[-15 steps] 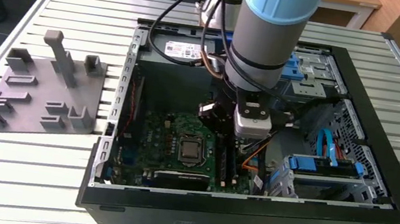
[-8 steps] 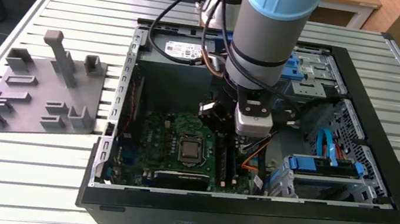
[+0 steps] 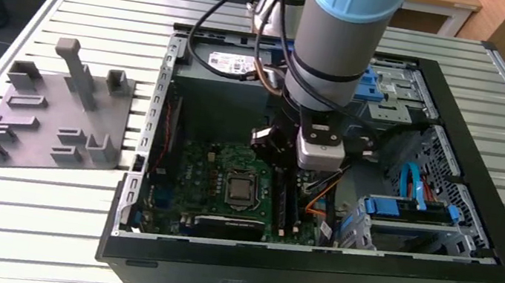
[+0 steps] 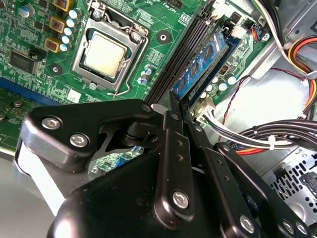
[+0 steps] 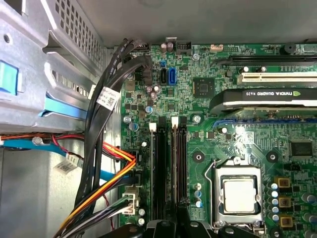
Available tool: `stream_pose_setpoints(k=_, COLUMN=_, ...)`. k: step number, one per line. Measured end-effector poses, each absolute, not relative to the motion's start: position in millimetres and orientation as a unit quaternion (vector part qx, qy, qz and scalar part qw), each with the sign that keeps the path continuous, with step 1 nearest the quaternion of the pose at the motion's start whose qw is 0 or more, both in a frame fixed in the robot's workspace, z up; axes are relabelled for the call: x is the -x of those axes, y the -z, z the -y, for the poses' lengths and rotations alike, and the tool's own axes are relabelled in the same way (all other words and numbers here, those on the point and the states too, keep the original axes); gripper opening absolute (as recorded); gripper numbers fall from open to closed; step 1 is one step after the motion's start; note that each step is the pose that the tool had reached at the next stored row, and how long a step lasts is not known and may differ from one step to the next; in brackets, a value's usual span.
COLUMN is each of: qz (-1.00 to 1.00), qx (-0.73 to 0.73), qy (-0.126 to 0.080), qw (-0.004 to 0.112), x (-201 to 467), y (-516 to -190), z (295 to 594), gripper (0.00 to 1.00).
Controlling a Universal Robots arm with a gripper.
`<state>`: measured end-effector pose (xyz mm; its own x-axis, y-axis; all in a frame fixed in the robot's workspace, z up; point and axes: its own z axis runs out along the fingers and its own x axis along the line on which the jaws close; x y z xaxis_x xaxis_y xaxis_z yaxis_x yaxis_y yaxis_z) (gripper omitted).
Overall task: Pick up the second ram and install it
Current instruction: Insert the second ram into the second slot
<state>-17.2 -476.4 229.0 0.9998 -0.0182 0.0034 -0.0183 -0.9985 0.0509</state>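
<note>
I am watching the arm reaching straight down from above into the open computer case, which is lying on its side on the slatted bench. The wrist is sitting low, just over the green motherboard, and the pincer is hanging right above the memory slots beside the processor socket.

In the second wrist view the black fingers are standing pressed close together with their tips meeting on a thin edge over the slots; I am reading them as closed, though I cannot tell for sure what is pinched between them. Just beyond the tips, a blue memory stick is sitting upright on its long edge in the slot bank, its long axis running along the slots and away from the pincer toward the board's edge; whether this is the second ram I cannot tell. The black slots beside it are lying parallel to it.

Orange, red and black cables are running past the slots. On the exterior view's left, a grey fixture tray is resting on the bench, well apart from the case
</note>
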Motion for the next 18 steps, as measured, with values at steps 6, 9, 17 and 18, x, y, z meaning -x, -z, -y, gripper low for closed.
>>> stream_pose_setpoints(k=6, qz=0.009, qx=-1.0, qy=-0.002, qw=0.027, x=17.1, y=-235.4, z=476.2, gripper=0.13)
stream_pose_setpoints(k=9, qz=0.009, qx=-0.999, qy=-0.002, qw=0.039, x=17.2, y=-235.7, z=475.8, gripper=0.13)
stream_pose_setpoints(k=17, qz=0.009, qx=-0.999, qy=-0.002, qw=0.053, x=17.1, y=-235.6, z=473.4, gripper=0.13)
stream_pose_setpoints(k=18, qz=0.009, qx=-0.999, qy=-0.002, qw=0.053, x=17.1, y=-235.4, z=473.3, gripper=0.13)
